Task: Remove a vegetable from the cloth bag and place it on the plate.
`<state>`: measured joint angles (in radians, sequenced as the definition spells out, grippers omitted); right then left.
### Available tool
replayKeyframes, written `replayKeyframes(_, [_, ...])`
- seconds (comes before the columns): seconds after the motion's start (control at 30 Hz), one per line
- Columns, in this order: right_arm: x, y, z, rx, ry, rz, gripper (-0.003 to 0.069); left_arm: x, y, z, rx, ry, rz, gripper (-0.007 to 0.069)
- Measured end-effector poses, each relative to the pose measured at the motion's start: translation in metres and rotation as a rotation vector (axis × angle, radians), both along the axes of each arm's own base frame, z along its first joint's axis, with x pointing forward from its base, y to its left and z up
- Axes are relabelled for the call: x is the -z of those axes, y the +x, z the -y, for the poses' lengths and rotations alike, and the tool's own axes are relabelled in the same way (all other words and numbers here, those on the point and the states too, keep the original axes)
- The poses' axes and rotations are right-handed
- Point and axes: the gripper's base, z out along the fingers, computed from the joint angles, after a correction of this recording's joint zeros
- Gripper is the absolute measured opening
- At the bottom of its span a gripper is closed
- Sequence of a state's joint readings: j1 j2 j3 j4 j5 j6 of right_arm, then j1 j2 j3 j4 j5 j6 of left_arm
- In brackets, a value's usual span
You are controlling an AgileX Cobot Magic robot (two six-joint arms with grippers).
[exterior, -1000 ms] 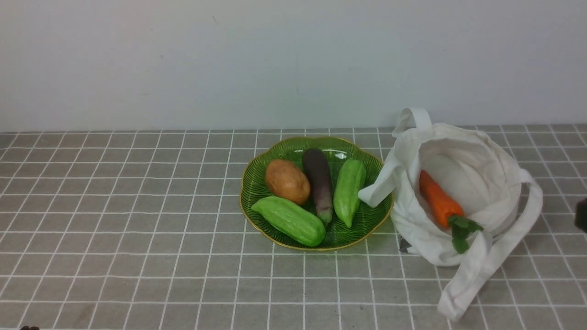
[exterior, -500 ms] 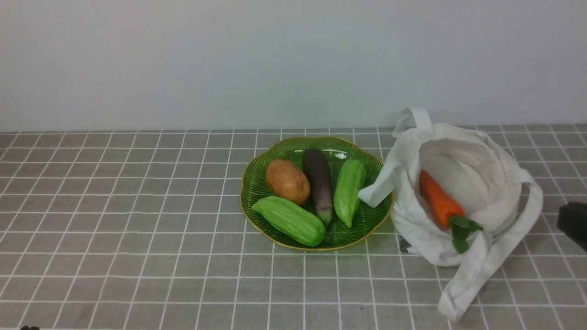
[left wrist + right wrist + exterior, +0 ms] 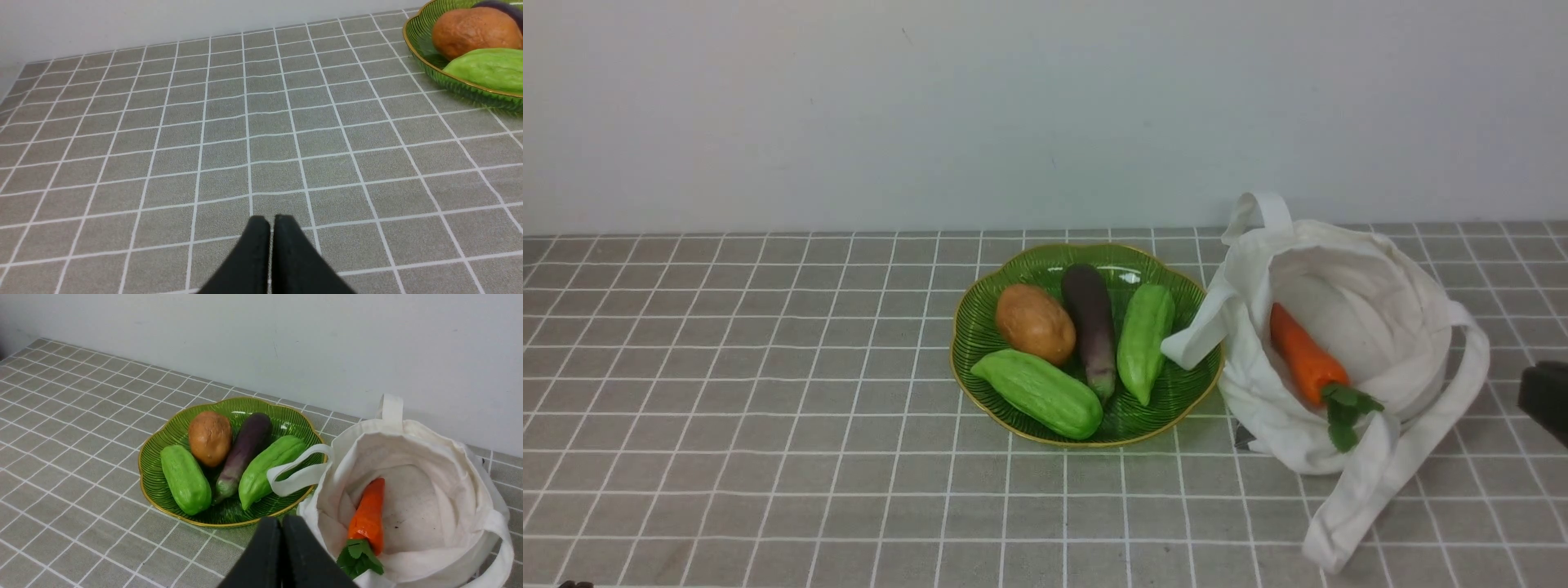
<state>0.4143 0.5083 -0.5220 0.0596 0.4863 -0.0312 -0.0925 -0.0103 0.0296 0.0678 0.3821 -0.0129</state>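
The light-green tapered vegetable (image 3: 1143,341) lies on the green plate (image 3: 1033,265), on its right side, pointed end toward me; it also shows in the right wrist view (image 3: 267,469). The white cloth bag (image 3: 1372,269) stands open to the right of the plate, one strap resting on the plate's rim. An orange carrot (image 3: 1298,351) lies inside it. My right gripper (image 3: 281,520) is shut and empty, to the right of the bag; it shows at the front view's right edge (image 3: 1542,396). My left gripper (image 3: 271,220) is shut and empty over bare cloth, left of the plate (image 3: 421,53).
The plate also holds a brown potato (image 3: 1035,322), a dark purple eggplant (image 3: 1092,327) and a thick ridged green gourd (image 3: 1037,392). The bag's long strap (image 3: 1388,474) trails toward the front. A grey checked cloth covers the table; a white wall stands behind.
My right gripper came further into the front view from the right edge, toward the bag, then held still. The vegetables, the plate and the bag have not moved.
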Motion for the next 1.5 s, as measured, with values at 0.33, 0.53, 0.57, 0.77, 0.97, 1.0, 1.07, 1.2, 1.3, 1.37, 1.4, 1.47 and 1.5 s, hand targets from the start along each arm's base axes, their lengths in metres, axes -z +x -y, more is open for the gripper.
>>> replayKeyframes(0.33, [0.054, -0.028, 0.029, 0.21, 0.036, 0.173, -0.0015, 0.0, 0.0, 0.0, 0.0, 0.0, 0.0, -0.0005])
replayKeyframes(0.53, [0.107, -0.04, 0.038, 0.326, 0.023, 0.166, -0.0015, 0.0, 0.0, 0.0, 0.0, 0.0, 0.0, -0.0005])
replayKeyframes(0.57, [0.118, -0.042, 0.039, 0.336, 0.02, 0.163, -0.0015, 0.0, 0.0, 0.0, 0.0, 0.0, 0.0, -0.0005])
replayKeyframes(0.77, [0.132, -0.042, 0.039, 0.337, 0.009, 0.132, -0.0015, 0.0, 0.0, 0.0, 0.0, 0.0, 0.0, -0.0005])
replayKeyframes(0.97, [0.134, -0.042, 0.039, 0.339, 0.002, 0.108, -0.0015, 0.0, 0.0, 0.0, 0.0, 0.0, 0.0, -0.0005])
replayKeyframes(1.0, [0.134, -0.042, 0.04, 0.343, 0.001, 0.107, -0.0015, 0.0, 0.0, 0.0, 0.0, 0.0, 0.0, -0.0005])
replayKeyframes(1.07, [0.134, -0.042, 0.04, 0.345, 0.001, 0.107, -0.0015, 0.0, 0.0, 0.0, 0.0, 0.0, 0.0, -0.0005])
replayKeyframes(1.2, [0.134, -0.042, 0.04, 0.346, 0.001, 0.107, -0.0015, 0.0, 0.0, 0.0, 0.0, 0.0, 0.0, -0.0005])
replayKeyframes(1.3, [0.134, -0.042, 0.04, 0.346, 0.001, 0.107, -0.0015, 0.0, 0.0, 0.0, 0.0, 0.0, 0.0, -0.0005])
replayKeyframes(1.37, [0.134, -0.042, 0.04, 0.346, 0.001, 0.106, -0.0015, 0.0, 0.0, 0.0, 0.0, 0.0, 0.0, -0.0005])
replayKeyframes(1.4, [0.134, -0.042, 0.04, 0.346, 0.001, 0.106, -0.0015, 0.0, 0.0, 0.0, 0.0, 0.0, 0.0, -0.0005])
replayKeyframes(1.47, [0.134, -0.042, 0.04, 0.346, 0.001, 0.106, -0.0015, 0.0, 0.0, 0.0, 0.0, 0.0, 0.0, -0.0005])
replayKeyframes(1.5, [0.134, -0.042, 0.04, 0.346, 0.001, 0.106, -0.0015, 0.0, 0.0, 0.0, 0.0, 0.0, 0.0, -0.0005])
